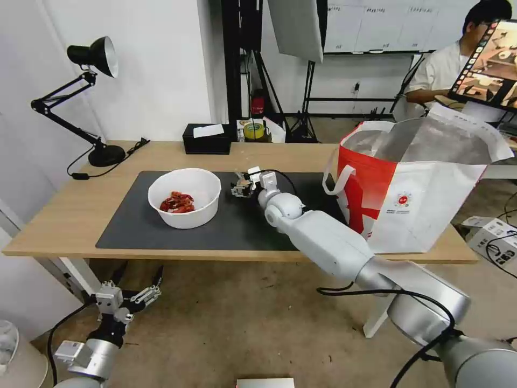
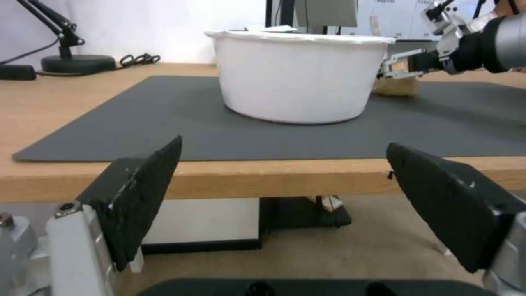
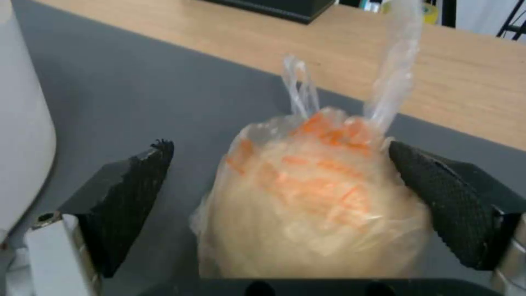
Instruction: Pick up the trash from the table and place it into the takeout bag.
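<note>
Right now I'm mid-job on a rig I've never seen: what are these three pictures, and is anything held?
It is a two-armed wheeled robot. The wide picture is from its head camera; the others are from a camera on each wrist. On the table lie a dark mat, a white bowl of red shells and the open takeout bag. The right gripper reaches over the mat. Its wrist view shows its open fingers around the small clear bag: one finger touches it, the other is apart, so it is not gripped yet. The left gripper hangs open below the table's edge, holding nothing.
</note>
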